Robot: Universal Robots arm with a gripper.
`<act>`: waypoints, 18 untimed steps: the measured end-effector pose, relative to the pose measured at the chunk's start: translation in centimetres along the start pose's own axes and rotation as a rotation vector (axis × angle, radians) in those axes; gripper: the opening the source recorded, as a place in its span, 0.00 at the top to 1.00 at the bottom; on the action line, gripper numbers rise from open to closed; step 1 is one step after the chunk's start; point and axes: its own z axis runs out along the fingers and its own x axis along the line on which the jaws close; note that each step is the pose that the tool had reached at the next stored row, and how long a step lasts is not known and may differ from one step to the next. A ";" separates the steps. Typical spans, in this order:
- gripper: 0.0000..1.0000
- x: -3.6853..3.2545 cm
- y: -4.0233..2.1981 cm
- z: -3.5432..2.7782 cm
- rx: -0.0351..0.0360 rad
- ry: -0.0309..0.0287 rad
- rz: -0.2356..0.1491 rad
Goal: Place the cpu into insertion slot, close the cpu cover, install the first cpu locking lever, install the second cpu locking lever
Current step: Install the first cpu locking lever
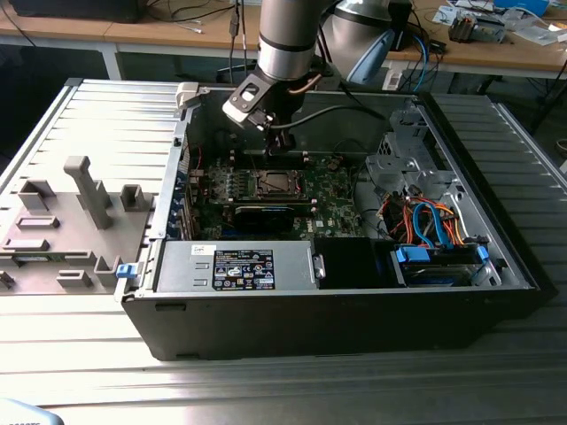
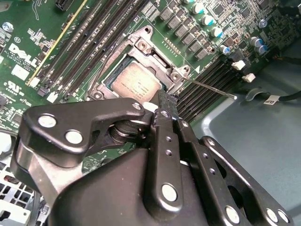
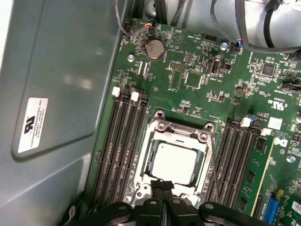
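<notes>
The cpu (image 3: 175, 162) (image 2: 136, 84) lies flat in the insertion slot (image 1: 277, 184) on the green motherboard (image 3: 188, 61). The silver cpu cover (image 3: 176, 135) (image 2: 157, 56) lies down over it, its window framing the chip's metal top. My gripper (image 3: 162, 184) (image 2: 164, 101) is shut, fingertips pressed together with nothing between them, at the socket's edge just past the chip. A thin metal locking lever (image 2: 211, 88) sticks out sideways from the socket's corner; another thin lever (image 3: 214, 165) runs along the socket's side. In the exterior view the gripper (image 1: 282, 146) hangs just above the socket.
Long black memory slots (image 3: 124, 141) flank the socket on both sides. The open computer case (image 1: 354, 301) holds a power supply (image 1: 235, 266), drive cage and coloured cables (image 1: 425, 221). A grey fixture block (image 1: 80, 204) stands at the exterior view's left.
</notes>
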 end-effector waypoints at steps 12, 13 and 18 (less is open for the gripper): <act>0.89 0.00 0.00 0.00 0.0027 -0.0017 -0.047; 0.89 0.00 0.00 0.00 0.0029 -0.0018 -0.050; 0.89 0.00 0.00 0.00 0.0043 -0.0026 -0.074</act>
